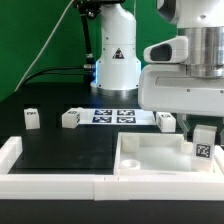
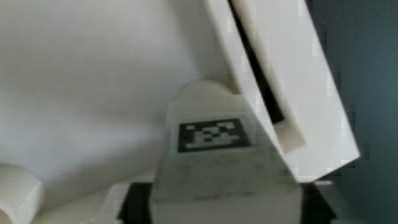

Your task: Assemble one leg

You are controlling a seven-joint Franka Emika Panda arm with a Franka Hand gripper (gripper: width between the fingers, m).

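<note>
My gripper (image 1: 204,128) is shut on a leg (image 1: 203,142), a small white block with a black-and-white tag. It holds the leg upright over the near right corner of the large white square panel (image 1: 150,160) at the exterior view's right. In the wrist view the held leg (image 2: 215,150) fills the middle, tag toward the camera, with dark fingers (image 2: 143,200) on both its sides and the panel's raised rim (image 2: 285,80) beside it. Three more legs lie on the black table: one at the left (image 1: 32,118), one nearer the middle (image 1: 70,118), one right of the marker board (image 1: 166,121).
The marker board (image 1: 113,116) lies flat at the back middle. Long white border rails (image 1: 50,182) run along the front and the exterior view's left edge (image 1: 9,152). The robot base (image 1: 115,60) stands behind, with black cables at the back left.
</note>
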